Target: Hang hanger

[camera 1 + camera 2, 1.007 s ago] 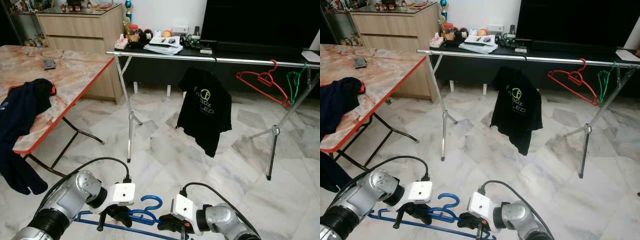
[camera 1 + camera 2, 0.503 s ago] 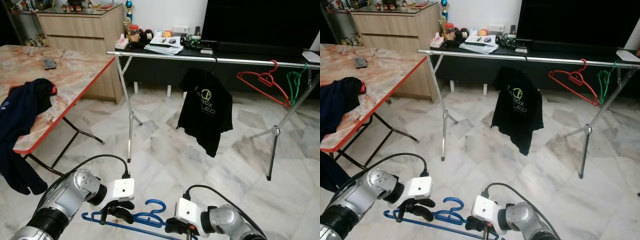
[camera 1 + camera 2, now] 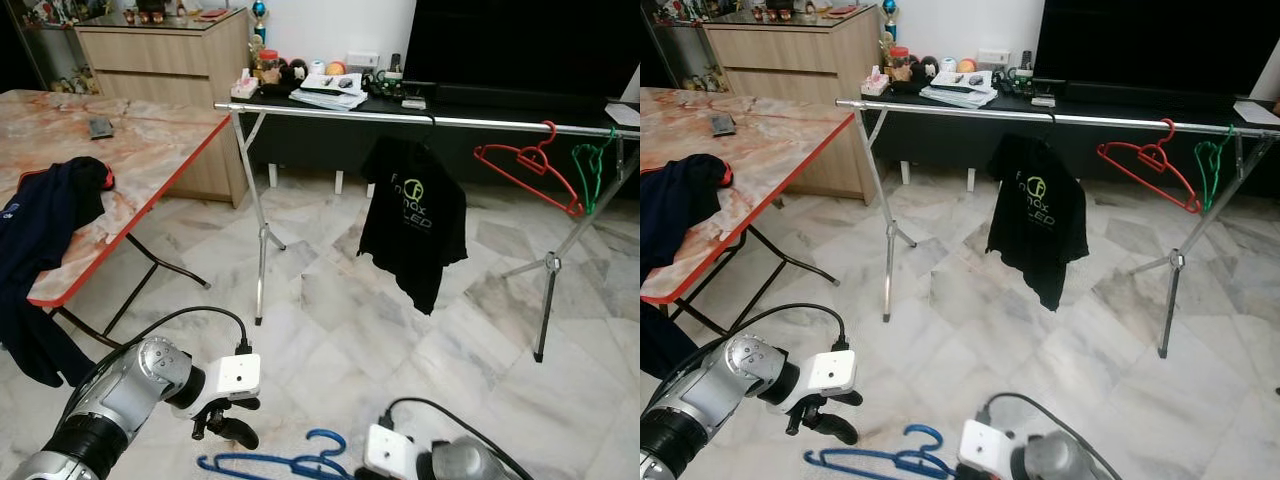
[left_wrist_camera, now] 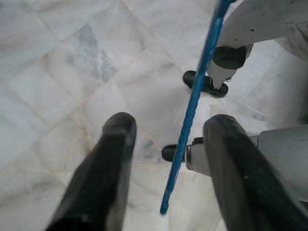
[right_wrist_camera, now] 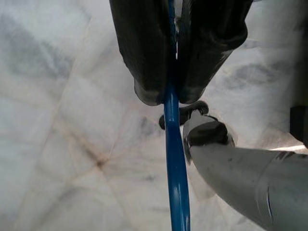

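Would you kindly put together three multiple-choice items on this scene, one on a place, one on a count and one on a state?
1. Where does the black T-shirt hang?
A. on the clothes rail
B. on the marble table
C. on the cabinet

2. How many bare hangers hang on the clothes rail?
A. none
B. two
C. four

3. Which gripper is clamped on the blue hanger?
A. left
B. right
C. both

Answers:
1 A, since the shirt dangles from the rail's middle.
2 B, a red hanger and a green hanger near the rail's right end.
3 B, the right gripper has its fingers pressed on the bar, while the left gripper is open and clear of it.
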You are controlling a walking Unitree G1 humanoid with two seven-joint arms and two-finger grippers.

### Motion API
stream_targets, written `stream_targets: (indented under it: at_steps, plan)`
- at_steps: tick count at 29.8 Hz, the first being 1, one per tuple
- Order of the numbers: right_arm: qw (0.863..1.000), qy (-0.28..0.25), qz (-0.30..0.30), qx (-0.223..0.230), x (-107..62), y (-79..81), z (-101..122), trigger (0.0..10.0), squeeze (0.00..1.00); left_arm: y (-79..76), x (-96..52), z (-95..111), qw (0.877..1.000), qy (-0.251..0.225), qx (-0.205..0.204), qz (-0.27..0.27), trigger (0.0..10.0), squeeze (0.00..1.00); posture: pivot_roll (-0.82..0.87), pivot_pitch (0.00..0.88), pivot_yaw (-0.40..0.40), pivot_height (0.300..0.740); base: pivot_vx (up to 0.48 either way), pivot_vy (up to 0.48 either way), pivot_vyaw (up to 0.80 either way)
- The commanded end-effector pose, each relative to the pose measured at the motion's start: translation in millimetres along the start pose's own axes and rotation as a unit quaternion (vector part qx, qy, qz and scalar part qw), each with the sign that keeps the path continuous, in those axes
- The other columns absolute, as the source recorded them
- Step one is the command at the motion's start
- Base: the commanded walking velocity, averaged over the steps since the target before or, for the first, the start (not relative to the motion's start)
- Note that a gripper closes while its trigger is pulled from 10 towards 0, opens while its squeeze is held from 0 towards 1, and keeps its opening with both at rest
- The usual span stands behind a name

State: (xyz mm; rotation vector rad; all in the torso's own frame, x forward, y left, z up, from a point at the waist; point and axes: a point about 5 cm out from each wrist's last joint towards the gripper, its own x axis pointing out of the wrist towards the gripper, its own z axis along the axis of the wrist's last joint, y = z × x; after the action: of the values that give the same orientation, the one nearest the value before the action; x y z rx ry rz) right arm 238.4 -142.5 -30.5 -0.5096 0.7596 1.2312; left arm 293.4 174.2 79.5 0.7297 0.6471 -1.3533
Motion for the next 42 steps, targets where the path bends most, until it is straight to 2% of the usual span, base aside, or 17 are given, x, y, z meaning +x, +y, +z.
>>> stream_targets:
  at_steps: [1,2,3,4,8,14,19,22,24,27,31,32,33,38,40,41,42]
  plan:
    - [1.000,0.018,-0.013,0.011,-0.1,1.8,-8,0.0,0.00,3.4,-4.7,-7,1.000,0.015,0.001,0.025,10.0,1.00,0.13,0.000,-0.027,0.740,0.000,0.000,0.00]
    - [0.998,0.027,-0.038,0.031,-0.2,2.1,-14,0.0,0.00,5.7,-4.7,-14,0.998,0.024,0.001,0.052,10.0,0.85,0.12,0.000,-0.027,0.740,0.000,0.000,0.00]
    - [0.998,0.028,-0.048,0.039,-0.3,1.9,-15,0.0,0.00,6.3,-4.8,-15,0.998,0.026,-0.002,0.060,10.0,0.85,0.12,0.000,-0.027,0.740,0.000,0.000,0.00]
    - [0.997,0.024,-0.056,0.048,-0.2,1.8,-16,0.0,0.00,7.0,-5.0,-17,0.997,0.026,-0.004,0.069,10.0,0.00,0.12,0.001,-0.025,0.740,0.000,0.000,0.00]
    - [0.986,0.025,-0.136,0.097,-0.3,-4.4,-19,0.0,0.00,14.0,-6.4,-27,0.988,0.014,-0.042,0.146,10.0,0.00,0.10,0.002,-0.021,0.740,0.000,0.000,0.00]
    - [0.926,0.024,-0.292,0.239,-7.7,-18.7,-29,0.0,0.00,11.9,0.8,-52,0.960,0.027,-0.110,0.256,10.0,0.00,0.10,0.006,-0.018,0.740,0.000,0.000,0.00]
    - [0.835,0.019,-0.419,0.357,-18.3,-19.2,-47,0.0,0.00,-29.9,31.8,-89,0.930,0.026,-0.235,0.283,10.0,0.00,0.08,0.020,-0.015,0.740,0.000,0.000,0.00]
    - [0.820,0.009,-0.433,0.373,-18.9,-18.2,-49,0.0,0.00,-40.1,37.3,-98,0.917,0.036,-0.267,0.295,10.0,0.00,0.07,0.028,-0.010,0.740,0.000,0.000,0.00]
    - [0.791,-0.006,-0.459,0.405,-20.8,-16.6,-53,0.0,0.00,-57.7,48.3,-108,0.902,0.054,-0.303,0.304,10.0,0.00,0.06,0.032,-0.008,0.740,0.000,0.000,0.00]
    - [0.776,-0.011,-0.468,0.424,-20.1,-13.8,-55,0.0,0.00,-69.0,55.4,-114,0.886,0.061,-0.335,0.314,10.0,0.00,0.05,0.038,-0.003,0.740,0.000,0.000,0.00]
    - [0.759,-0.025,-0.477,0.443,-17.3,-6.9,-58,0.0,0.00,-95.6,68.8,-126,0.840,0.077,-0.415,0.341,10.0,0.00,0.04,0.040,0.002,0.740,0.000,0.000,0.00]
    - [0.753,-0.025,-0.476,0.454,-15.9,-2.7,-61,0.0,0.00,-103.7,71.7,-129,0.817,0.080,-0.449,0.352,10.0,0.00,0.04,0.038,0.000,0.740,0.000,0.000,0.00]
    - [0.753,-0.025,-0.476,0.454,-15.9,-2.7,-61,0.0,0.00,-103.7,71.7,-129,0.817,0.080,-0.449,0.352,10.0,0.00,0.04,0.038,0.000,0.740,0.000,0.000,0.00]
    - [0.750,-0.054,-0.471,0.461,-12.6,-0.1,-58,0.0,0.00,-132.7,81.1,-139,0.770,0.107,-0.518,0.358,10.0,0.00,0.02,0.026,0.010,0.740,0.000,0.000,0.00]
    - [0.741,-0.073,-0.477,0.466,-12.1,-1.4,-55,7.3,0.00,-140.6,85.0,-140,0.755,0.115,-0.536,0.359,10.0,0.00,0.01,0.015,0.016,0.740,0.000,0.000,0.00]
    - [0.739,-0.073,-0.479,0.468,-12.1,-1.3,-55,7.3,0.00,-141.6,86.4,-139,0.750,0.111,-0.544,0.359,10.0,0.00,0.01,0.015,0.016,0.740,0.000,0.000,0.00]
    - [0.743,-0.075,-0.473,0.468,-10.3,-0.8,-53,10.0,0.00,-140.6,88.7,-137,0.747,0.103,-0.549,0.361,10.0,0.00,0.01,0.001,0.020,0.740,0.000,0.000,0.00]
